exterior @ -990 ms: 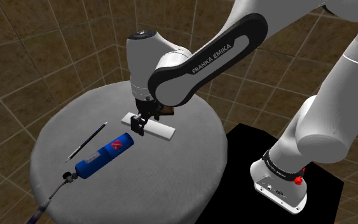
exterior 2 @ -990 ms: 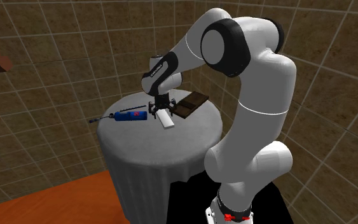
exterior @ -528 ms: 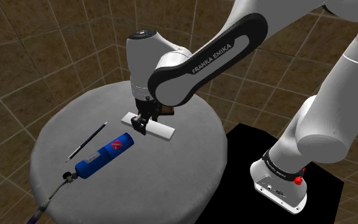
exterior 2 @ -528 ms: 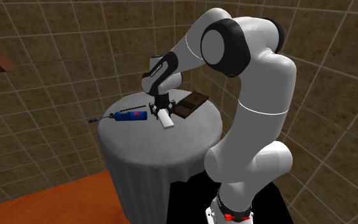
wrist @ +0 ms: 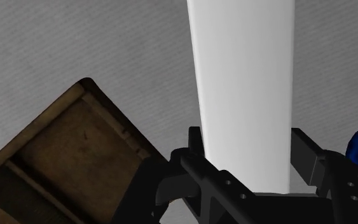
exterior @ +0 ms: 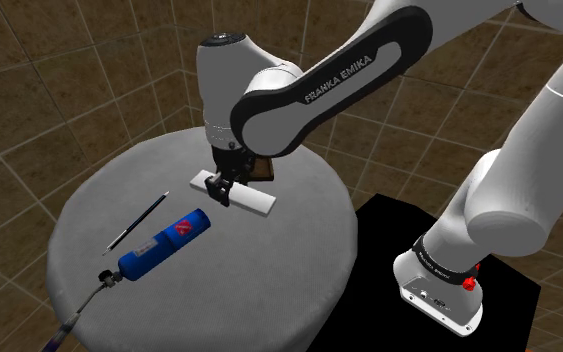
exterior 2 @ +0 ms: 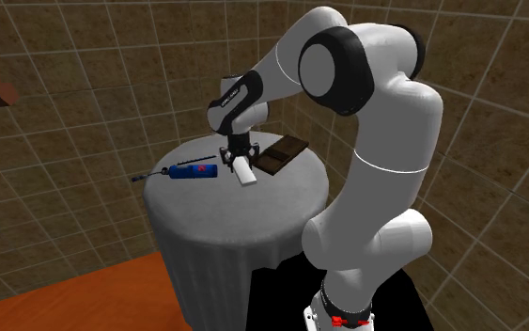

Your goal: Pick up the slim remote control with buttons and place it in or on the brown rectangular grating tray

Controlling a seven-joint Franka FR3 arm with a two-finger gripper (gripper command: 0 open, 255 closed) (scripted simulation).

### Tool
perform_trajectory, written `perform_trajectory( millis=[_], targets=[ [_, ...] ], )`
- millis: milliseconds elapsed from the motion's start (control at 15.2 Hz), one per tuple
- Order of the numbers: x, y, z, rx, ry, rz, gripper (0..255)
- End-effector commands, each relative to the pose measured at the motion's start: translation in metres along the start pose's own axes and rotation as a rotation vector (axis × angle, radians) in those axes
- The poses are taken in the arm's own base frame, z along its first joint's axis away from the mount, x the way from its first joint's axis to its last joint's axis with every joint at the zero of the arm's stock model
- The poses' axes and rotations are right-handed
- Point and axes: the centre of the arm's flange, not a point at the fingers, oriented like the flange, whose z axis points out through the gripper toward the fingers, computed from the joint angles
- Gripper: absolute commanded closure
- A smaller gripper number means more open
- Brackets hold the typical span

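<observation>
Here the hand (exterior: pixel 226 194) is clasped on the remote (exterior: pixel 255 204), a plain white slim slab. In the wrist view its two black fingers (wrist: pixel 194 145) press against the slab's long sides. The grip sits near one end of the remote, and the rest of it reaches out toward 4 o'clock in the shoulder view. It is over the middle of the round, grey-clothed counter (exterior: pixel 299 262), though whether it rests on the cloth or hangs just above it cannot be told. The brown tray (exterior 2: pixel 282 153) lies flat on the counter just beside the hand, at about 2 o'clock from it in the second exterior view. In the shoulder view a blue canister (exterior: pixel 165 244) with a red mark lies at about 8 o'clock from the hand. A thin black rod (exterior: pixel 137 220) lies near the canister's 11 o'clock side, apart from it.
</observation>
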Motion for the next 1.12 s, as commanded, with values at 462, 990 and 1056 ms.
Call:
perform_trajectory(
  millis=[462,990,1056],
  targets=[
    [-0.001,0.001,-0.048,0.0,0.0,0.0,255],
    [-0.001,0.002,-0.09,0.0,0.0,0.0,255],
    [-0.001,0.002,-0.095,0.0,0.0,0.0,255]
  ],
)
